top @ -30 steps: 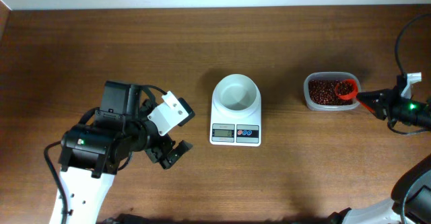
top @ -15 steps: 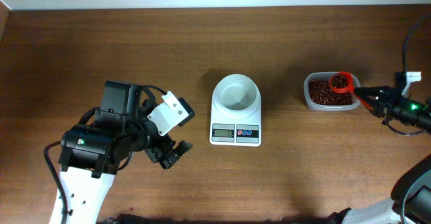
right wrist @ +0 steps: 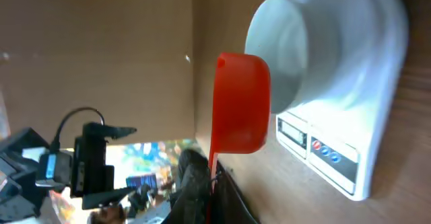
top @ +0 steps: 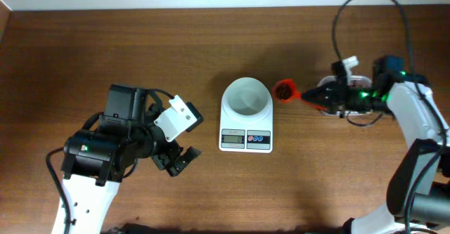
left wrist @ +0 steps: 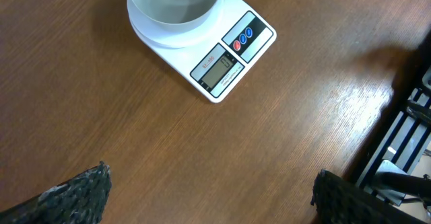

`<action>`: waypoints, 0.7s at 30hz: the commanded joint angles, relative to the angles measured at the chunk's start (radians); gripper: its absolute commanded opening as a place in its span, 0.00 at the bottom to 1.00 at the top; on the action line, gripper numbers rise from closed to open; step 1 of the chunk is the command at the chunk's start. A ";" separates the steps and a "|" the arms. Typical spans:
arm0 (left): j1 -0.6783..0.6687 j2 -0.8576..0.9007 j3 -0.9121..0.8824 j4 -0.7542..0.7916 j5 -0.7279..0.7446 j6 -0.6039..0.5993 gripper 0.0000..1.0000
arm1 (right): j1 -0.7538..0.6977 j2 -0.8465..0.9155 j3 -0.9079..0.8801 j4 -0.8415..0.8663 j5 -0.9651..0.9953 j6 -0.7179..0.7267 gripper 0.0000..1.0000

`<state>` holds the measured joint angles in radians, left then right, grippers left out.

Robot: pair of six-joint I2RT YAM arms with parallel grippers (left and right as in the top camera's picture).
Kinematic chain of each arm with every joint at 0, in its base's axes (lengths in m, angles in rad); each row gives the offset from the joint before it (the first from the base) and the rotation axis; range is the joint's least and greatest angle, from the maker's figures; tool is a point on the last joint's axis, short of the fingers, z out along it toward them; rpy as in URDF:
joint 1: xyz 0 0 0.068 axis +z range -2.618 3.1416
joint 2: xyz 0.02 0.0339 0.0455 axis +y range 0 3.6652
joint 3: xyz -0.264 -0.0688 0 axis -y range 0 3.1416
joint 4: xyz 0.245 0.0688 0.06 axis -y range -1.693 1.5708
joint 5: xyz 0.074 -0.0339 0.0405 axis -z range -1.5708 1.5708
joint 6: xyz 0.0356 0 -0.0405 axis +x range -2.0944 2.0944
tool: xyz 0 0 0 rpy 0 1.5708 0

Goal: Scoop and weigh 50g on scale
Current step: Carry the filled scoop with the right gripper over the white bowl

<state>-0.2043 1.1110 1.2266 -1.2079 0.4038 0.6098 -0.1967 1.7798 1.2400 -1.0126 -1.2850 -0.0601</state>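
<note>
The right gripper is pressed together on the thin handle of an orange-red scoop, pinching it at the handle's far end so that the cup sticks out ahead of the fingers toward the middle of the table. In the overhead view the cup faces up and carries a small load of dark red-brown beans. From the right wrist camera only the cup's smooth orange outside shows, with its contents hidden. The cup hangs just beside the rim of the scale's round white bowl, on the side facing the right arm. Whether it touches the rim cannot be told. The scale stands near the centre of the brown wooden table, with the bowl on its far half. The grey display and the small red and blue buttons are on the near edge, and the inside of the bowl shows plain white. Well apart from it, on the other side of the table, the left gripper hangs with its dark fingers spread wide over bare wood. Its wrist camera looks across the table at the scale's display.
</note>
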 commanded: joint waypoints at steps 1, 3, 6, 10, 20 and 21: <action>0.005 0.000 0.017 0.002 0.000 0.016 0.99 | 0.074 0.009 0.005 0.020 -0.032 -0.011 0.04; 0.004 0.000 0.017 0.002 0.000 0.016 0.99 | 0.111 0.009 0.005 0.050 -0.032 0.011 0.04; 0.005 0.000 0.017 0.002 0.000 0.016 0.99 | 0.141 0.009 0.005 0.122 -0.030 0.076 0.04; 0.004 0.000 0.017 0.002 0.000 0.016 0.99 | 0.162 0.009 0.005 0.192 0.005 0.099 0.04; 0.004 0.000 0.017 0.002 0.000 0.016 0.99 | 0.269 0.009 0.005 0.340 0.281 0.093 0.04; 0.004 0.000 0.017 0.002 0.000 0.016 0.99 | 0.274 0.009 0.005 0.347 0.315 0.090 0.04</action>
<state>-0.2043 1.1110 1.2270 -1.2079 0.4038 0.6098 0.0521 1.7798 1.2400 -0.6865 -1.0966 0.0483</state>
